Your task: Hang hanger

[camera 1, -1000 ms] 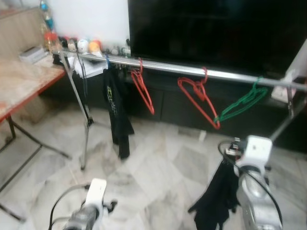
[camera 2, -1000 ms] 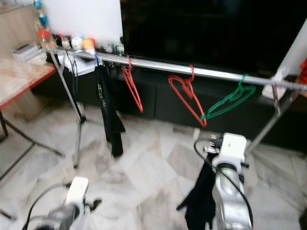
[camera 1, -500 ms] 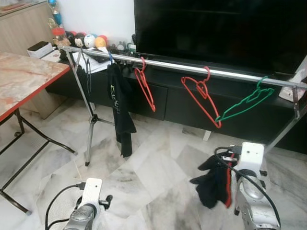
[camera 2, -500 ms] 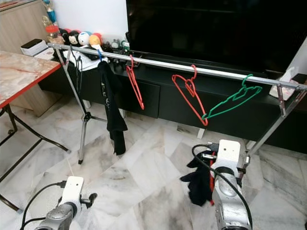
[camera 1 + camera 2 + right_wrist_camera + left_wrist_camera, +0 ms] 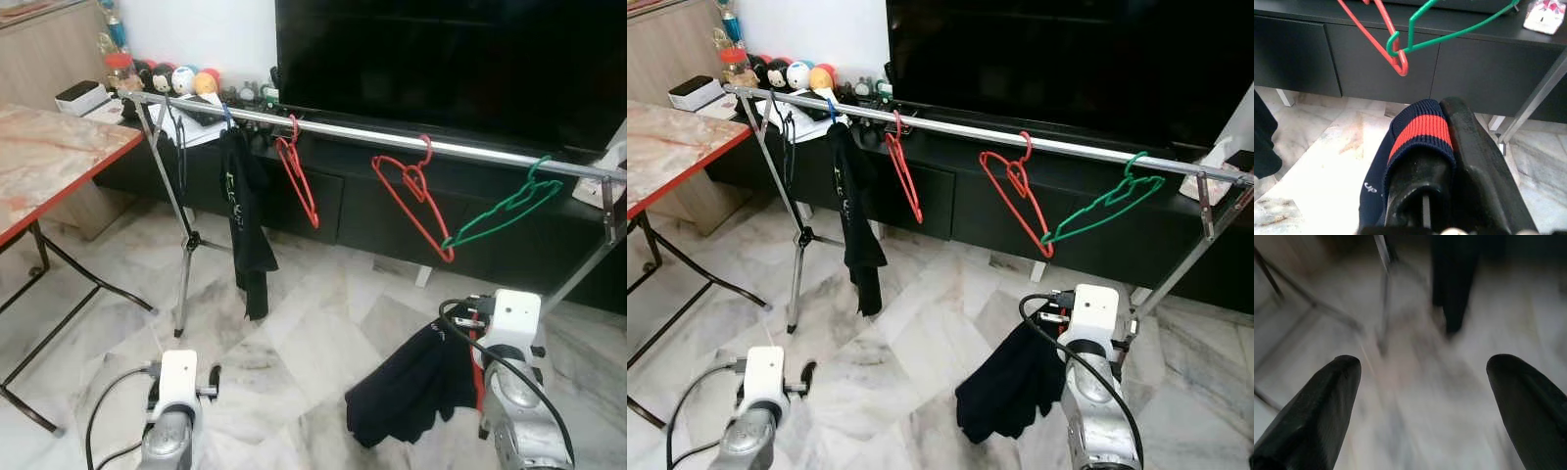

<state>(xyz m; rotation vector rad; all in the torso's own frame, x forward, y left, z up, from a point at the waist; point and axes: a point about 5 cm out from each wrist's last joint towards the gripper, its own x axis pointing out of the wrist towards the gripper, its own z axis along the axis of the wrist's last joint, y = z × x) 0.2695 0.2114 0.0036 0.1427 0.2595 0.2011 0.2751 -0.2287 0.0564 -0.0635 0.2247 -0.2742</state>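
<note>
The right gripper [image 5: 1449, 147] has its jaws closed on a dark garment [image 5: 411, 387] with a red-striped cuff, low over the floor [image 5: 294, 333]. The left gripper [image 5: 1422, 382] hangs with jaws wide apart and empty. Two red hangers [image 5: 416, 201] and a green hanger [image 5: 505, 211] hang on the rail [image 5: 343, 134].

Clothes rail [image 5: 392, 140]: polished metal tube, bright reflections. Red hangers [image 5: 416, 191] and green hanger [image 5: 505, 208]: thin, smooth, look plastic-coated. Dark garment [image 5: 411, 387] at the right gripper [image 5: 1449, 132]: soft matt cloth; ribbed knit cuff [image 5: 1422, 132], navy with a red band. Gripper fingers [image 5: 1474, 147]: black, slightly glossy. Floor [image 5: 294, 343]: polished marble tiles, grey veining. TV cabinet [image 5: 362, 201]: matt black. Table [image 5: 49, 162]: marble-look top, red edge
</note>
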